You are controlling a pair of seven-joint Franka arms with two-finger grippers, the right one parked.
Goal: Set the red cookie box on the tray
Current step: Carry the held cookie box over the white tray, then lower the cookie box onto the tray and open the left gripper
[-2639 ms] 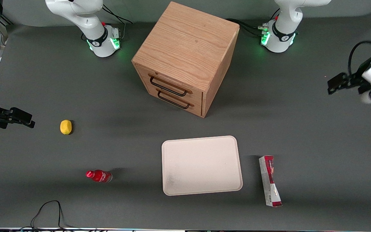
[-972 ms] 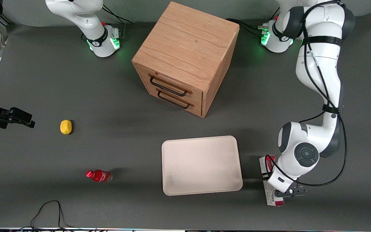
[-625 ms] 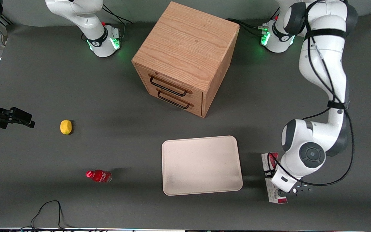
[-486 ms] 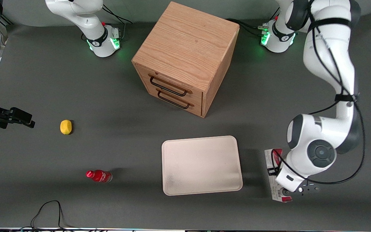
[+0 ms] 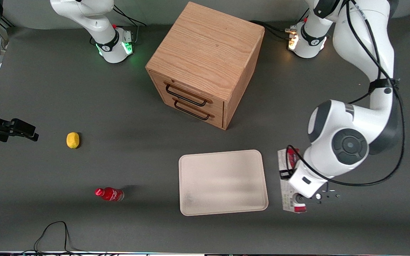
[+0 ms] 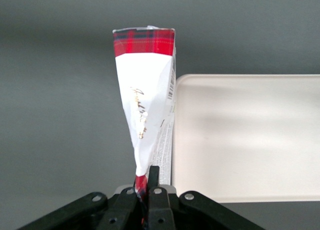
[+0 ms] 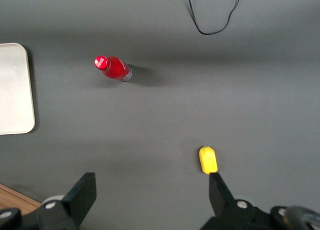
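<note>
While pincer (image 6: 148,190) pinches red cookie box (image 6: 145,107) aloft beside tray (image 5: 222,182), tray holds nothing.

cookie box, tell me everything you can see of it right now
The cookie box is a long, narrow carton, white with small print and red tartan ends, card by its look. The gripper is shut around the middle of it, fingers pinching the flattened carton. It is held aloft lengthwise beside the tray, toward the working arm's end of the table, not yet on the tray.
</note>
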